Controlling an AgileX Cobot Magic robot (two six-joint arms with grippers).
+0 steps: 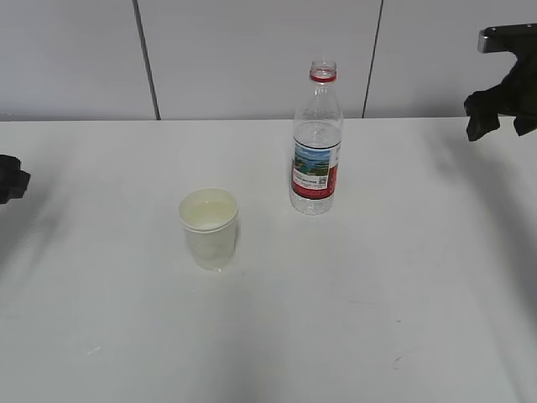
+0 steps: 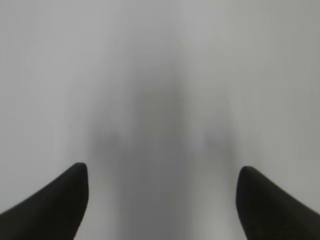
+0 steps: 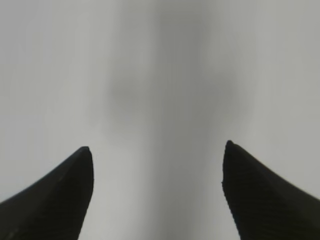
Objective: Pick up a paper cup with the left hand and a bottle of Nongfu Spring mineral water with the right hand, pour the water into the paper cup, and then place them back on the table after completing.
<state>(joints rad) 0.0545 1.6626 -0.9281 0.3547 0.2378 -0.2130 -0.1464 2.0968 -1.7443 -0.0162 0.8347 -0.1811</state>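
Note:
A white paper cup point(image 1: 209, 227) stands upright on the white table point(image 1: 377, 277), left of centre. A clear uncapped Nongfu Spring bottle point(image 1: 316, 143) with a red and white label stands upright behind and to the right of the cup. The bottle looks almost empty; I cannot tell whether the cup holds water. My left gripper point(image 1: 10, 180) is at the far left edge, well away from the cup. My right gripper point(image 1: 502, 113) hangs at the upper right, away from the bottle. Both wrist views show open, empty jaws, left point(image 2: 162, 172) and right point(image 3: 157, 150), over bare table.
A grey panelled wall point(image 1: 252, 50) rises behind the table's far edge. A few small dark specks point(image 1: 396, 363) mark the tabletop near the front.

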